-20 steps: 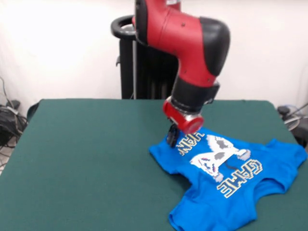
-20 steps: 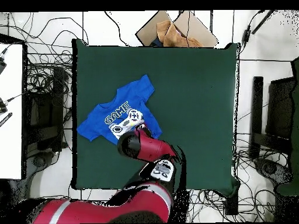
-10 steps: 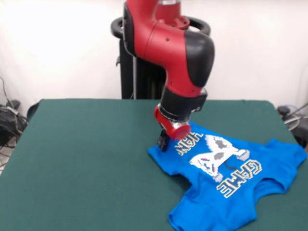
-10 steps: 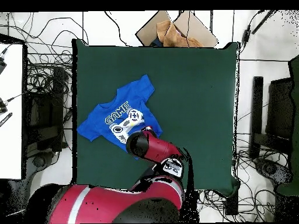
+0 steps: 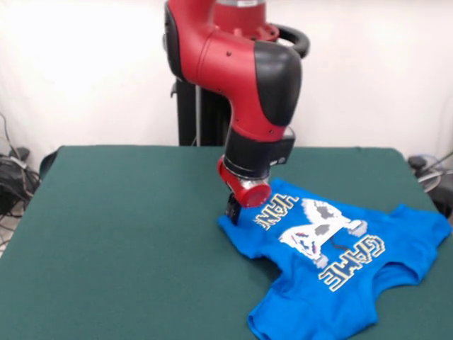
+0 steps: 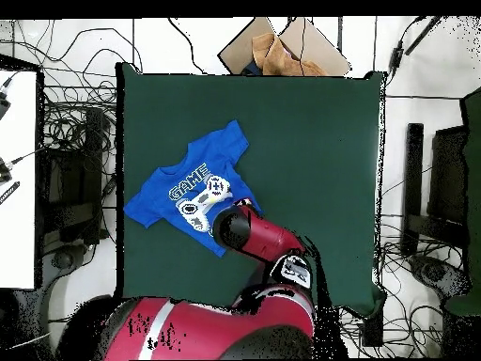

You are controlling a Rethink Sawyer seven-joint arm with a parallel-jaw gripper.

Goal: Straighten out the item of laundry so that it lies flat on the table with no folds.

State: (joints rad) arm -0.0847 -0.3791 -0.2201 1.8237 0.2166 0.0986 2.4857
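Dark green felt table [image 5: 120,234] under a white wall, with a red and black robot arm reaching down at centre.

Left of centre the felt is bare. At centre the small black gripper [image 5: 233,210] touches the left hem corner of the bright blue short-sleeved T-shirt [image 5: 333,273], which spreads away to the lower right, its long axis slanting that way. The fingers show below the wrist, but whether they pinch the cloth cannot be told. The shirt's bottom edge is cut off.
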